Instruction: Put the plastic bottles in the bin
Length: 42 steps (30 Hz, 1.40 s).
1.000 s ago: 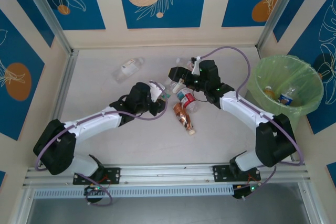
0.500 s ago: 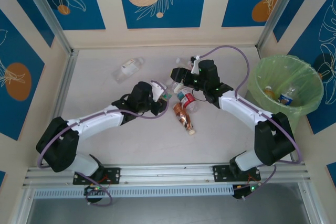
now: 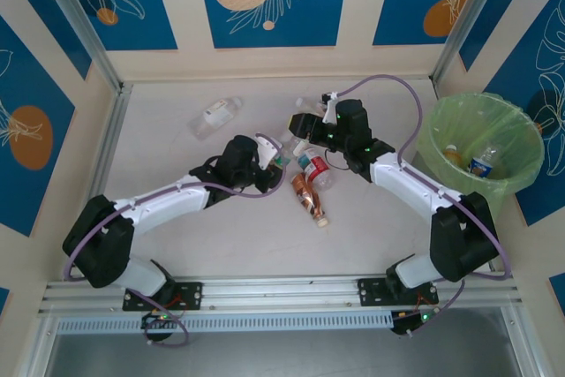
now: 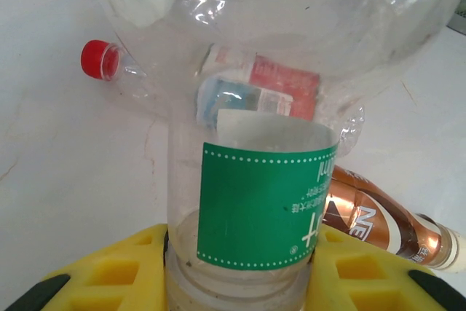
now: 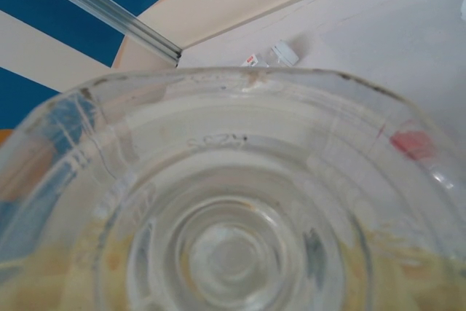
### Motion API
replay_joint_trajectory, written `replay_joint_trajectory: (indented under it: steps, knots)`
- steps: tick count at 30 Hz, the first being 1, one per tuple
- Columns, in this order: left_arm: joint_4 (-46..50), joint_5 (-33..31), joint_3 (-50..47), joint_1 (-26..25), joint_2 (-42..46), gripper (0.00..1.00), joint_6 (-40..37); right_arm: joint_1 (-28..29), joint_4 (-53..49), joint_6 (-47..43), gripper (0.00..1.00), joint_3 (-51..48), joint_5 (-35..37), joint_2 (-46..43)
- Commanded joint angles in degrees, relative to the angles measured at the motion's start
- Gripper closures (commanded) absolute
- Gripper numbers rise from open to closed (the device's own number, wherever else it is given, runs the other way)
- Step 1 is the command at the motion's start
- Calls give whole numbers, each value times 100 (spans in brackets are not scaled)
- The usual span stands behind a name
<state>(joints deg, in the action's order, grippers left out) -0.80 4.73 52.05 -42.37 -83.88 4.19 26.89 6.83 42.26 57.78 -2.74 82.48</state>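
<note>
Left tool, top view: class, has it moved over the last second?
Yes, slightly. The left tool, shut on a green-label bottle, has edged right, toward the bin.

From the top view I had bright, even light from above, with only soft, faint shadows on the table (image 3: pixel 265 240). The left wrist picture was sharp on the green-labelled bottle (image 4: pixel 255 205), with white glare streaking its clear plastic higher up. The right wrist picture was milky and out of focus, where a bottle base (image 5: pixel 233 253) sat against the lens.

Blurred, cropped bottle base (image 5: pixel 233 238) just before the right gripper (image 3: pixel 304 131); green-labelled bottle (image 4: pixel 262 209) in the left gripper (image 3: pixel 268 161) half hides a brown bottle (image 4: pixel 373 227).
</note>
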Motion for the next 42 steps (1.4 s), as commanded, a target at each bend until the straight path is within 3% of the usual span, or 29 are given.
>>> replay_joint_trajectory:
  steps: [1, 3, 6, 13, 19, 27, 32, 42]
  knots:
    - [76, -7, 209, -41, -128, 94, 161, 19, -54, -139, 49, 40, 88, -210]
    - [72, -57, 194, -39, -138, 89, 213, 26, -54, -148, 50, 74, 74, -197]
    - [-36, -208, 140, -41, -129, 68, 369, 27, -47, -148, 51, 85, 89, -204]
    - [-420, 37, -3, -32, -34, 36, 350, 30, -47, -139, 52, 14, 184, -246]
    - [-1011, 151, -395, -12, 354, 1, 471, 11, -94, -209, 53, -64, 303, -374]
    - [-1531, 210, -853, 74, 1263, 0, 625, -74, -244, -335, 54, -179, 430, -652]
    - [-1290, -478, -871, 74, 1758, 0, 803, -179, -571, -601, 54, -161, 636, -1070]
    - [-1957, 218, -934, 75, 1623, 0, 951, -733, -1684, -1474, 55, 213, 762, -2232]
